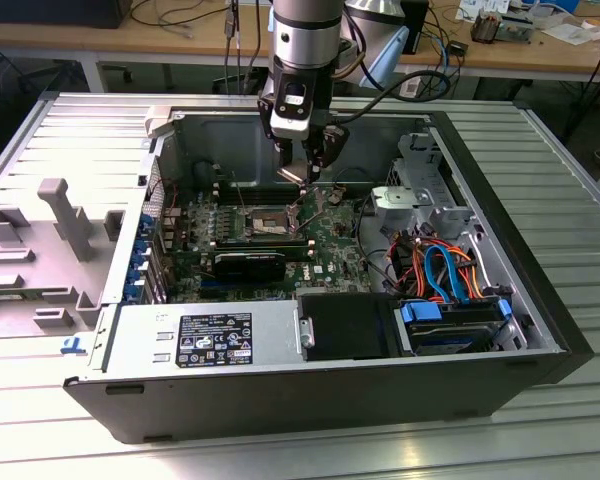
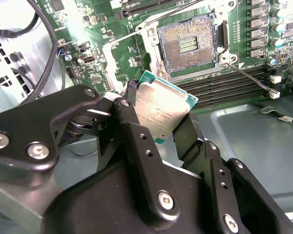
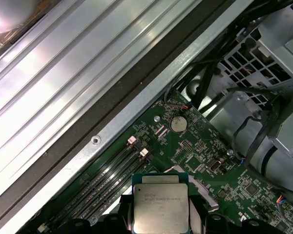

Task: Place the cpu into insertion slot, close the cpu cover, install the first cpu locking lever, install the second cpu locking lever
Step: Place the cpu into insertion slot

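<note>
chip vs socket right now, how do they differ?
The chip is clamped in the gripper, clear of the board; the socket sits fixed on the board, empty. The chip's top is plain silvery metal; the socket's centre is a tan-gold grid. Both are square.

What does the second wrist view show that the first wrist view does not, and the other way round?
Second wrist view: the open, empty insertion slot with tan-gold contacts and a thin lever beside it. First wrist view: a round coin battery on the board and the ribbed metal surface beyond the case. Both wrist views: the cpu gripped by its edges in the tool.
</note>
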Robot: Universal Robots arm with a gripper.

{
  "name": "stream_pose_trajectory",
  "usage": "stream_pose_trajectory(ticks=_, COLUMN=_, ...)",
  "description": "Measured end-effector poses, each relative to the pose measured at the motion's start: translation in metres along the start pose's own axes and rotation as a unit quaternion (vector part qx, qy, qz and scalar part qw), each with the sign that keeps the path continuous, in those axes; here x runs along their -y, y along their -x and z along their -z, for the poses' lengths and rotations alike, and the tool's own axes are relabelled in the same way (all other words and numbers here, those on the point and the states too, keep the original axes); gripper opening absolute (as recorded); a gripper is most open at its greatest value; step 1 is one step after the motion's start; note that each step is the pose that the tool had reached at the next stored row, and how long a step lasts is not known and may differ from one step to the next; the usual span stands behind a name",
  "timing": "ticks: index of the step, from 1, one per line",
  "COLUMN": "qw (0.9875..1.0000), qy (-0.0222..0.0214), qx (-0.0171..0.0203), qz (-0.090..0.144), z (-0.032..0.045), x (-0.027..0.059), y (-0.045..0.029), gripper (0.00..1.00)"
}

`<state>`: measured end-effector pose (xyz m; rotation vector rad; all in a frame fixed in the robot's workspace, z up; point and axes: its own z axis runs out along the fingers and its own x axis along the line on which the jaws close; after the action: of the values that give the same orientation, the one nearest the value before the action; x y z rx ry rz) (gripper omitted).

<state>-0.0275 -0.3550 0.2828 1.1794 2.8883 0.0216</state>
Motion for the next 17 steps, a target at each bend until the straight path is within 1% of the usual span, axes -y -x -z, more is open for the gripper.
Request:
stream_pose_trajectory(ticks=11, qw=1.0000, qy=-0.0004, qx=0.0005, qz=-0.004, z=0.0000, x=0.0000, y=0.0000, gripper=0.54)
stream_pose_trajectory(ticks=17, qw=0.9999, qy=-0.0012, qx=0.0013, qz=-0.011, z=0.0000, x=0.0000, y=0.0000, gripper=0.54)
